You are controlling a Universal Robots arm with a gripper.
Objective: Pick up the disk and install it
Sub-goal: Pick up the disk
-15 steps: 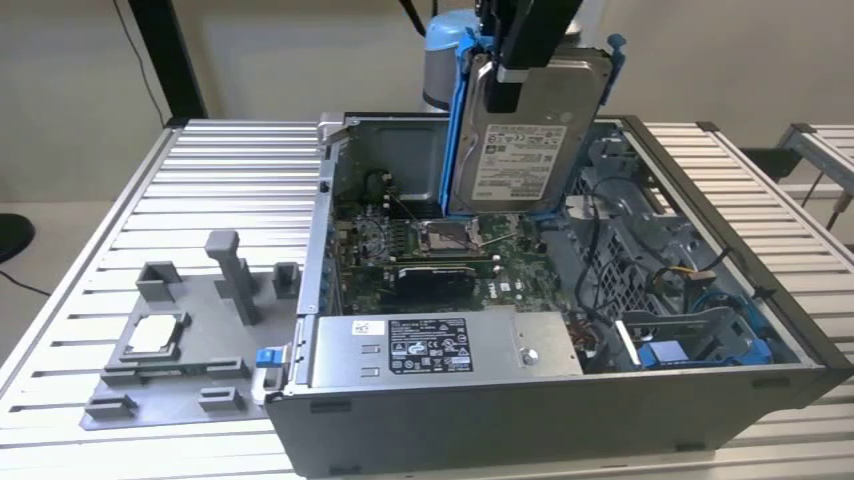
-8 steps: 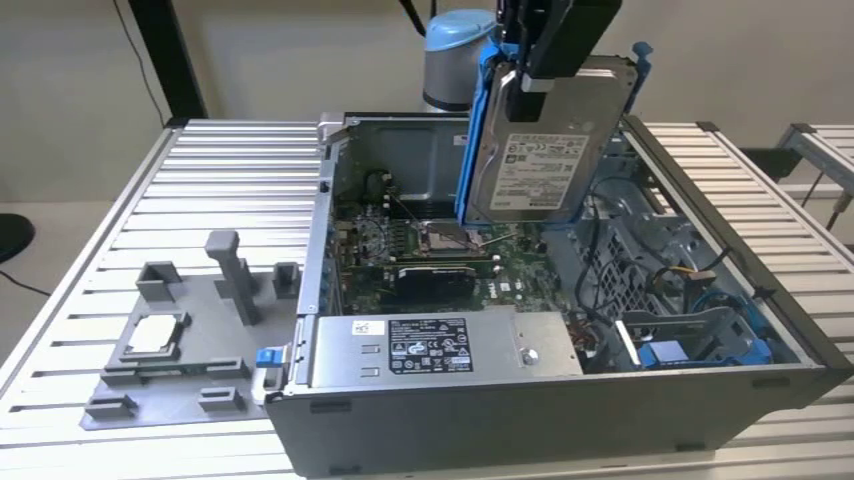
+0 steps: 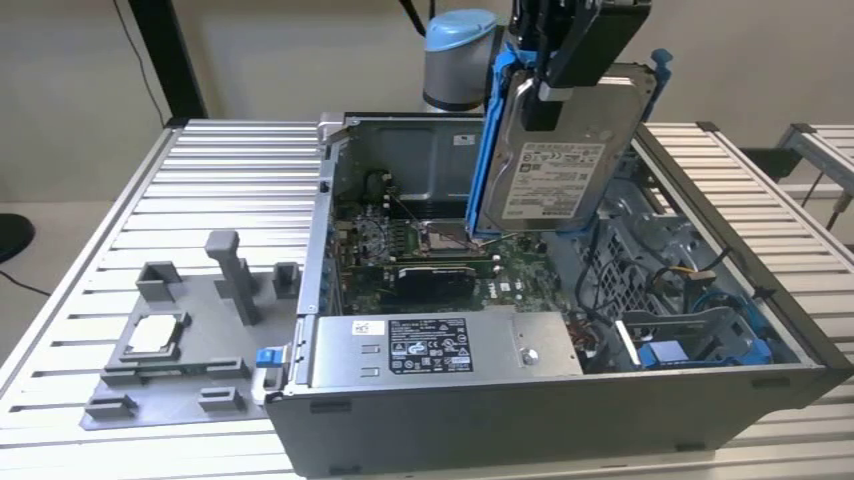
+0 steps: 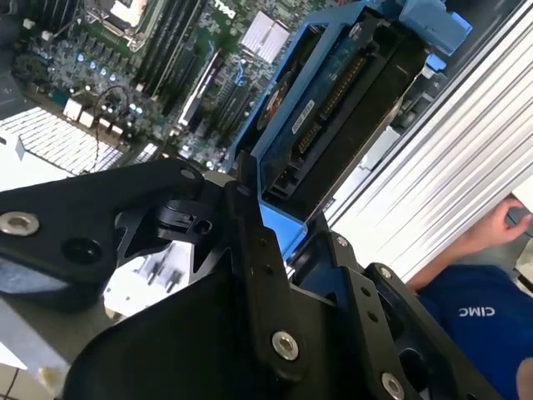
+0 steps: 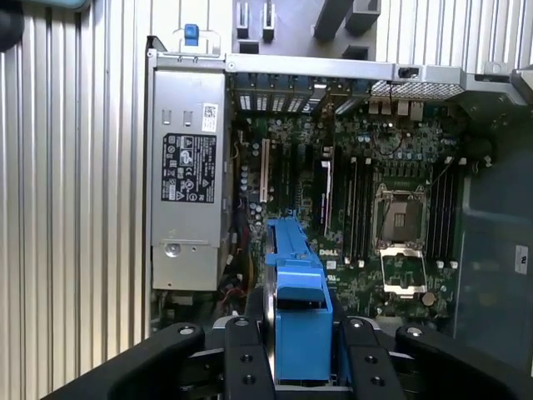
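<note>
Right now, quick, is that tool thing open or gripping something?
Tool: shut on the disk, holding it on edge above the open computer case.

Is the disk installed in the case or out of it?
Out: the disk hangs on edge in the gripper, above the open case.

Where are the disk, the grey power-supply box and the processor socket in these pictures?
the disk (image 3: pixel 554 185), exterior view, on its white label
the power-supply box (image 3: pixel 430 345), exterior view, on its dark label
the processor socket (image 5: pixel 400 218), first wrist view, on its square middle
</note>
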